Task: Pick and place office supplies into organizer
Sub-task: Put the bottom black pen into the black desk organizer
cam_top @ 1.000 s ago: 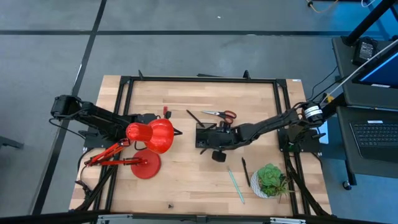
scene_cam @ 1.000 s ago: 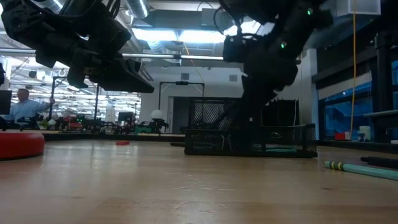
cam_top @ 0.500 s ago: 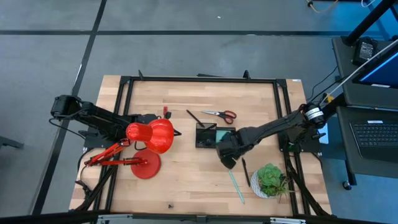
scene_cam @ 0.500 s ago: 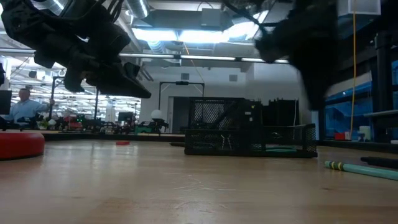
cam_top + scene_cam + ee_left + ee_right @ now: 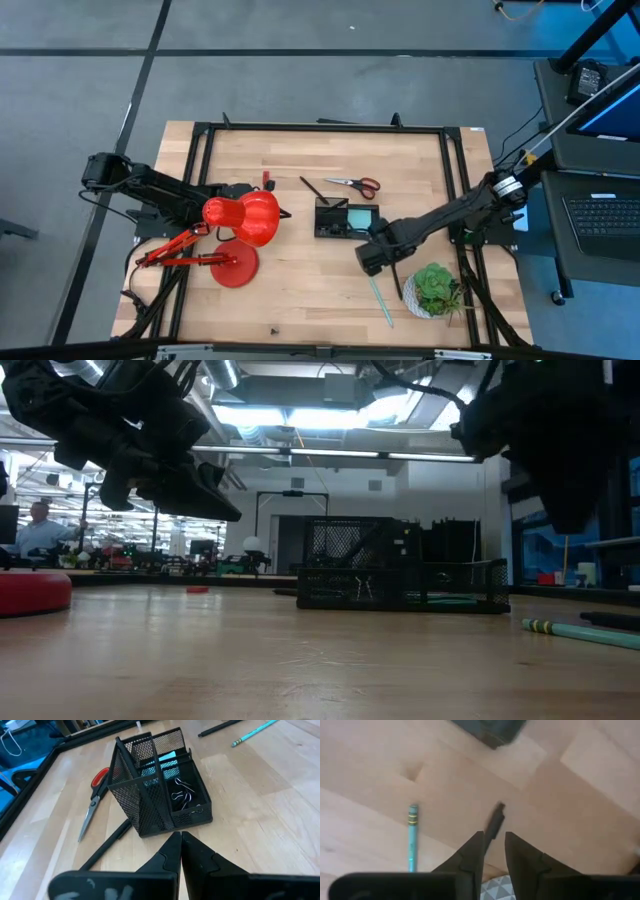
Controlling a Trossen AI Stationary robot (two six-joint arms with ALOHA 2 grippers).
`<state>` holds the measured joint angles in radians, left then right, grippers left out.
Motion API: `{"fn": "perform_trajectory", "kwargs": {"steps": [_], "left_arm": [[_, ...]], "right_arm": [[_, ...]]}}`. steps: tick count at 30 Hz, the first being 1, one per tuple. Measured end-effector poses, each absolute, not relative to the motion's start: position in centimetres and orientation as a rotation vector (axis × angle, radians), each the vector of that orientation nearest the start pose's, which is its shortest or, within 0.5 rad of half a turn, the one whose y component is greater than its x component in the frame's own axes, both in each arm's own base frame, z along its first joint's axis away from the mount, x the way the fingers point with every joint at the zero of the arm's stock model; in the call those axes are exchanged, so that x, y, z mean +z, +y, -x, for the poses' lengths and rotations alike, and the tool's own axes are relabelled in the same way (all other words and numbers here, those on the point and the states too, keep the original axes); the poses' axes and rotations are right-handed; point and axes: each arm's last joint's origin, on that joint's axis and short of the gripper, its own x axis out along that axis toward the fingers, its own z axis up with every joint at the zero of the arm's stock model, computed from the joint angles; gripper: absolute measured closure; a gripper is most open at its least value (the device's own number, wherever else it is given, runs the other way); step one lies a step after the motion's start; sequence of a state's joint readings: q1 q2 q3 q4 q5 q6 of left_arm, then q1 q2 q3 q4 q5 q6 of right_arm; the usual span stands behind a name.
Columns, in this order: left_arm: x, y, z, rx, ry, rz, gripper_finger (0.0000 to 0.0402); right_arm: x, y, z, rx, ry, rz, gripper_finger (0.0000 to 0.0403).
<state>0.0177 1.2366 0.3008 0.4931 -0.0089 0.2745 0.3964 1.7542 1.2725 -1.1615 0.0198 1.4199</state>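
Right gripper (image 5: 493, 847), fingers slightly parted (apparently empty), above black pen (image 5: 494, 824) beside teal pen (image 5: 412, 838) on bench (image 5: 300, 280).

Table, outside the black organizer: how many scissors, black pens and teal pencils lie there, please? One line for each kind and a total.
scissors: 1
black pens: 2
teal pencil: 1
Total: 4
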Motion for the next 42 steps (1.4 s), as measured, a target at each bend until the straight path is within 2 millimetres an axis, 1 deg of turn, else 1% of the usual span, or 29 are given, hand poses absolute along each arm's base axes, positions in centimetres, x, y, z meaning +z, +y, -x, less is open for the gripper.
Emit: {"fn": "perform_trajectory", "kwargs": {"steps": [7,11,14,17,27,30,38,42], "left_arm": [[14.8,0.4,-21.4,-0.037,0.462,-0.265,0.0396],[14.6,0.3,-21.2,-0.038,0.490,-0.238,0.0396],[14.4,0.3,-21.1,-0.035,0.510,-0.202,0.0396],[14.3,0.3,-21.1,-0.032,0.520,-0.187,0.0396],[14.3,0.3,-21.1,-0.032,0.521,-0.188,0.0396],[14.3,0.3,-21.1,-0.033,0.520,-0.188,0.0396],[14.4,0.3,-21.1,-0.032,0.513,-0.189,0.0396],[14.4,0.3,-21.1,-0.032,0.511,-0.190,0.0396]], "right_arm": [[18.3,11.5,-26.3,-0.917,1.574,-0.775,0.0322],[18.7,11.0,-25.2,-0.873,1.537,-0.814,0.0322],[19.1,10.6,-24.5,-0.812,1.442,-0.849,0.0322],[19.3,10.1,-24.0,-0.819,1.361,-0.823,0.0322],[18.8,10.2,-24.2,-0.789,1.326,-0.848,0.0320],[18.6,10.2,-24.3,-0.794,1.330,-0.845,0.0307],[18.4,10.3,-24.5,-0.788,1.329,-0.846,0.0236],[18.4,10.8,-24.6,-0.754,1.314,-0.853,0.0218]]}}
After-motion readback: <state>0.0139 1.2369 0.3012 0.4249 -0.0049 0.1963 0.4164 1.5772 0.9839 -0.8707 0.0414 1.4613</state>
